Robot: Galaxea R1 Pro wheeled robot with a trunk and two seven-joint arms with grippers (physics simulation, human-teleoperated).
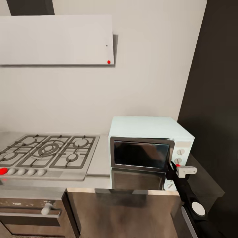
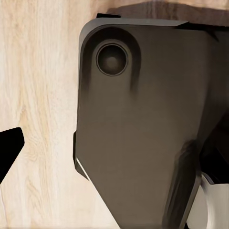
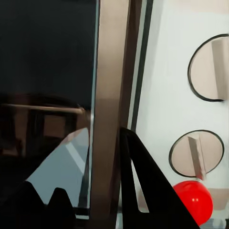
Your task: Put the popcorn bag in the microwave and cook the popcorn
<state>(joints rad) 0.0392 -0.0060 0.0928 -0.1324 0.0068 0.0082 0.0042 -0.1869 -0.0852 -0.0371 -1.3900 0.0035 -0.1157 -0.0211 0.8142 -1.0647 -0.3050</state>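
Observation:
The pale blue-white microwave (image 1: pixel 148 130) stands on the grey countertop (image 1: pixel 99 163), right of the hob. My right gripper (image 1: pixel 172 168) is at the lower right corner of its dark glass door (image 1: pixel 140 153). In the right wrist view its black fingers (image 3: pixel 143 176) straddle the door's vertical steel trim (image 3: pixel 109 95), one on the glass side and one on the knob side. Beside them are two round knobs (image 3: pixel 196 153) and the red indicator light (image 3: pixel 193 200). The popcorn bag is out of view. A black fingertip (image 2: pixel 9 149) of the left gripper shows over wooden floor.
A gas hob (image 1: pixel 49 150) with grates lies left of the microwave, with a built-in oven (image 1: pixel 33 211) below it. A dark tall panel (image 1: pixel 215 99) rises close on the right. A pale range hood (image 1: pixel 56 39) hangs above. A dark part of the robot's body (image 2: pixel 143 124) shows over the floor (image 2: pixel 43 95).

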